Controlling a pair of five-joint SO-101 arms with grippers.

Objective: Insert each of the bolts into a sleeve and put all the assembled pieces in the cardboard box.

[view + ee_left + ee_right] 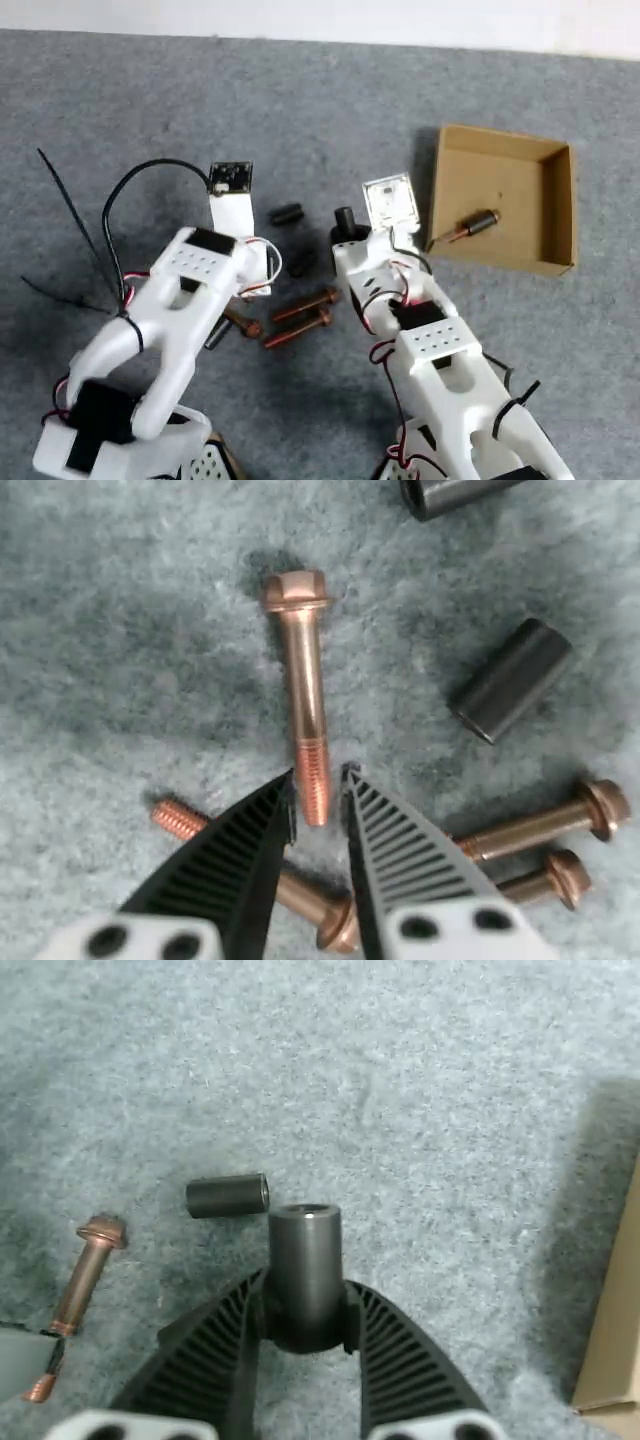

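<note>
My left gripper point(318, 780) is part open at the threaded end of a copper bolt point(300, 670) that points away from it, low over the grey carpet. Three more bolts point(305, 305) lie close together beside that gripper point(262, 268). My right gripper point(305, 1310) is shut on a black sleeve point(303, 1260), held upright with its bore facing up, between the loose parts and the cardboard box point(555, 200). Three other sleeves lie loose, one point(287, 214) farther back, one point(300, 262) near the left gripper and one in front beside the bolts. One assembled bolt and sleeve point(470, 225) lies in the box.
A black cable point(110, 230) and cable ties trail over the carpet at the left. The box wall point(612, 1350) stands just beside the right gripper. Open carpet lies beyond both arms.
</note>
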